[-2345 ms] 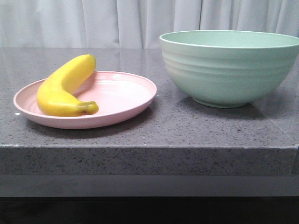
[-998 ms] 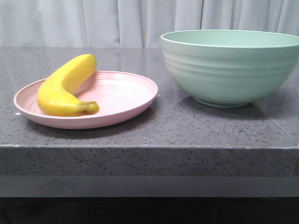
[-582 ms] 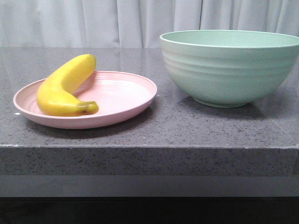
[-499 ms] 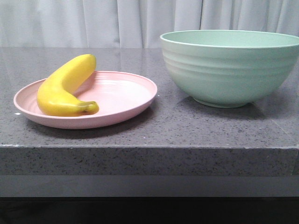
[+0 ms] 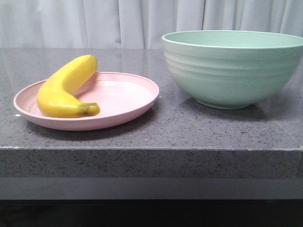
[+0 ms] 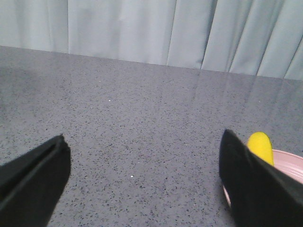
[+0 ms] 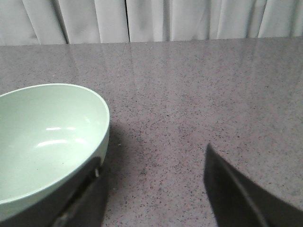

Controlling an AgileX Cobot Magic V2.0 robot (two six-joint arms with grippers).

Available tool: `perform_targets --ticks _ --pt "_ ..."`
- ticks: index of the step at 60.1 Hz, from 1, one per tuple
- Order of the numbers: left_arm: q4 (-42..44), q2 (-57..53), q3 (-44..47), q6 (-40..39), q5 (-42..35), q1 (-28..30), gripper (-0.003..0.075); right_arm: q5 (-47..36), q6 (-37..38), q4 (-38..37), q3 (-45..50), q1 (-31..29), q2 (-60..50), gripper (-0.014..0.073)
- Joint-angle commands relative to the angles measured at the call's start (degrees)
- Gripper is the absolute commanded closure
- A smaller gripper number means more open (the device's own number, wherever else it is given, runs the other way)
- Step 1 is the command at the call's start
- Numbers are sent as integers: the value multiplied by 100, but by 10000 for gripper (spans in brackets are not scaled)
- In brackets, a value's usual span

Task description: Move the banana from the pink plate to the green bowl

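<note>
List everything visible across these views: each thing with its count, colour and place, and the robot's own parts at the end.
curved yellow banana: one, bright yellow with a darker tip, lying on the left part of the plate.
shallow round pink plate: one, pale pink, on the left of the counter.
deep ribbed mint-green bowl: one, mint green, on the right of the counter, apart from the plate, empty inside in the right wrist view.
speckled grey stone counter: one, grey, under both dishes.
pleated curtain: one, white, behind the counter.
left gripper: one, black, open, above bare counter beside the plate.
right gripper: one, dark, open, beside the bowl.
</note>
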Motion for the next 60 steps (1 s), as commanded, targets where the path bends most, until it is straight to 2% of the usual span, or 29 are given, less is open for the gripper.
perform_targets --ticks 1,9,20,32,46,60 --pt "-71 79 -227 -9 -508 1 42 -527 -56 -47 -218 -28 66 10" --pt "-71 153 -274 107 -400 -10 42 -527 -56 -47 -218 -28 66 15" --pt "-225 1334 -1310 532 958 -213 42 -533 -56 -41 -218 -28 66 15" --pt "-520 2942 -2555 752 2285 -1091 42 -533 -56 -36 -218 -28 66 15" --pt "-542 4551 -3388 236 2437 -2162 48 -527 -56 -2 -218 -28 66 15" --pt "-531 5585 -3690 118 2386 -2484 51 -527 -56 3 -218 -28 66 15"
